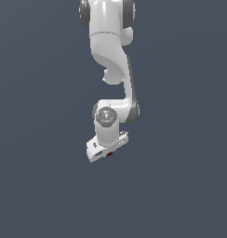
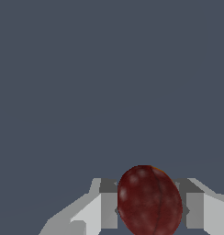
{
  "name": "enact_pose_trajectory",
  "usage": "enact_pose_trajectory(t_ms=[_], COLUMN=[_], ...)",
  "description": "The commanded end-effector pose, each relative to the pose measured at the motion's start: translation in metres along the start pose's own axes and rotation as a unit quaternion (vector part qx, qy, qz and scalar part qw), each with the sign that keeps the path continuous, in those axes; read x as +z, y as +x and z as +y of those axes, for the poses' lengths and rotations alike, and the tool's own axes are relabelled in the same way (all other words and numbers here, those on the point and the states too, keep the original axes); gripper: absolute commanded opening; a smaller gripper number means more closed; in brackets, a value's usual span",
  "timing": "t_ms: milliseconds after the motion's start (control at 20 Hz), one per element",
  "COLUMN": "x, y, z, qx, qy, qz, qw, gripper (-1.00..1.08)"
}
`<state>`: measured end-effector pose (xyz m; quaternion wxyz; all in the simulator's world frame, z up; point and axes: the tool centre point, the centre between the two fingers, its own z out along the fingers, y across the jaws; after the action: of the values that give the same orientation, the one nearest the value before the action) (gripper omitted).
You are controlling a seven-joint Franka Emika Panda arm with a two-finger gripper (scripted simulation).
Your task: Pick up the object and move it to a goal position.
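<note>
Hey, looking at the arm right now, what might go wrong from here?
1. The dark red object is rounded and sits between the tool's fingers; a smooth curved surface could slip or roll out while it is carried.
2. In the exterior view it barely shows under the tool, so a slip may go unnoticed.

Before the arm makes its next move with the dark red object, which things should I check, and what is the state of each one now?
1. Dark red object sits between the fingers: ok.
2. Fingers press on both of its sides: looks so in the wrist view, ok.
3. Object is visible at the gripper in the exterior view: ok, a small red spot.
4. Object is lifted off any surface: cannot tell, the background is plain grey.
5. Goal position is marked: not ok, no marker is visible.
6. Path is free: nothing else is visible near the arm, ok.
</note>
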<state>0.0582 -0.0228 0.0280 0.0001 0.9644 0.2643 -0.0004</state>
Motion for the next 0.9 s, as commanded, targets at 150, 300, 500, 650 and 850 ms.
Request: enact_pose_trajectory(t_ms=[150, 300, 500, 650, 850], x=[-0.011, -0.019, -0.03, -0.038, -0.049], y=[-0.002, -0.003, -0.005, -0.006, -0.007], z=[-0.046, -0.079, -0.125, -0.16, -0.202], qx=[0.0, 0.0, -0.001, -0.001, -0.001], qy=[0.0, 0.0, 0.0, 0.0, 0.0], qz=[0.0, 0.0, 0.0, 0.0, 0.0], qw=[1.0, 1.0, 1.0, 1.0, 1.0], gripper=[-1.0, -1.0, -1.0, -1.0, -1.0])
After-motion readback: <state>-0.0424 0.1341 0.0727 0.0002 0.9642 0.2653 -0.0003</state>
